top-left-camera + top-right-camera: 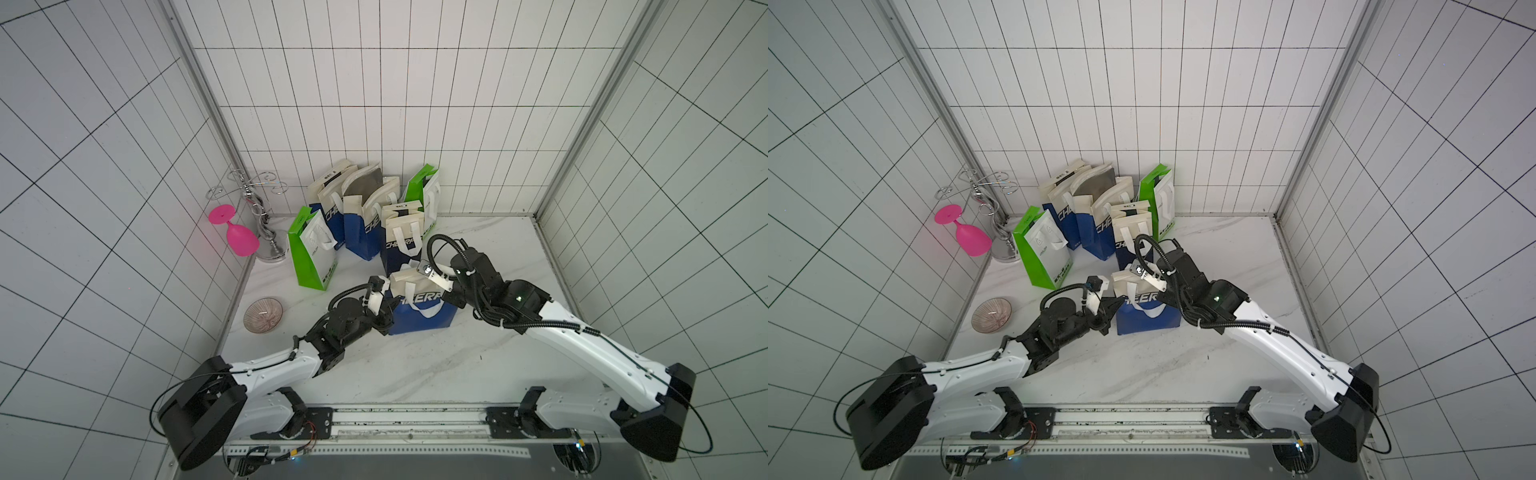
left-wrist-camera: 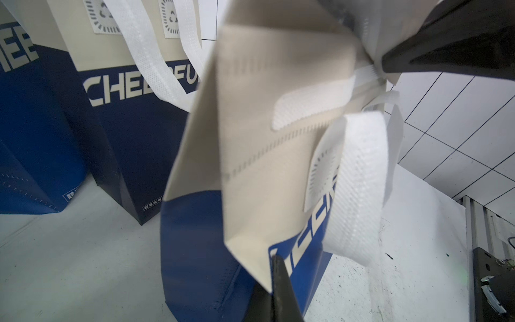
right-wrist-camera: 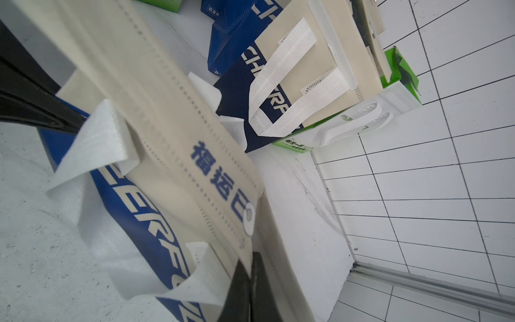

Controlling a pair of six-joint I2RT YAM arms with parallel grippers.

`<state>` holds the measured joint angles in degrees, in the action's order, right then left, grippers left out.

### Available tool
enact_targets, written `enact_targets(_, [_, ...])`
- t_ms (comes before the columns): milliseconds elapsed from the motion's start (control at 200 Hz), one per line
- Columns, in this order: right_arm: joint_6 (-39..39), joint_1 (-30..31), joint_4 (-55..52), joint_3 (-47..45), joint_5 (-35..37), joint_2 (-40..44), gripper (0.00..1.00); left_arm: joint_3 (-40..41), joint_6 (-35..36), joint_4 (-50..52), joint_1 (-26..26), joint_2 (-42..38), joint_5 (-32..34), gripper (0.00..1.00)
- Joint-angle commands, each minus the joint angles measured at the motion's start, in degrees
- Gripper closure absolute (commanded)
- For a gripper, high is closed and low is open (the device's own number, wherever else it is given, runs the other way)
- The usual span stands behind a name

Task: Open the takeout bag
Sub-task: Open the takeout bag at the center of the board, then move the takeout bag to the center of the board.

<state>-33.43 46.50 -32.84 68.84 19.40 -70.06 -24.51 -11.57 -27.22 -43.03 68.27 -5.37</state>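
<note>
Takeout bag (image 1: pixel 419 318) upright; top edge crosswise

Overhead stereo pair, wrist cameras close on bag (image 2: pixel 264 167)

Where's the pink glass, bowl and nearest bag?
pink glass (image 1: pixel 242 242): in a top view, its cup.
bowl (image 1: pixel 263 315): in a top view, its middle.
takeout bag (image 1: pixel 419 325): in a top view, blue front.

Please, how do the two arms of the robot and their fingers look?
Both the left arm and the right arm have white shells with black joints and bulky black shoulder housings. Black ribbed cables loop over the wrists. A small green light glows on the right arm. The fingers are flat, black and tapered.
</note>
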Motion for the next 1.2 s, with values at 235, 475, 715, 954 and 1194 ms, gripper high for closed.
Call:
enact_targets(235, [-3.30, -1.73, -2.50, 15.97, 7.17, -2.56, 1.00, 1.41, 0.79, 5.61, 0.26, -0.63, 1.29, 1.00])
enact_targets(475, [-5.13, -2.41, -4.07, 21.34, 8.23, -4.83, 1.00, 1.55, 1.04, 5.84, 0.34, -0.82, 1.51, 1.00])
enact_targets(715, [-5.90, -2.66, -3.90, 23.84, 9.50, -5.90, 1.00, 1.55, 1.22, 6.12, 0.39, -0.96, 1.64, 1.00])
enact_targets(954, [-6.64, -2.85, -3.82, 25.89, 10.03, -6.23, 1.00, 1.43, 1.72, 6.57, 0.34, -0.81, 1.78, 1.00])
enact_targets(1194, [-6.95, -2.94, -3.89, 25.77, 8.68, -6.16, 1.00, 1.47, 1.65, 6.64, 0.38, -0.51, 1.96, 1.00])
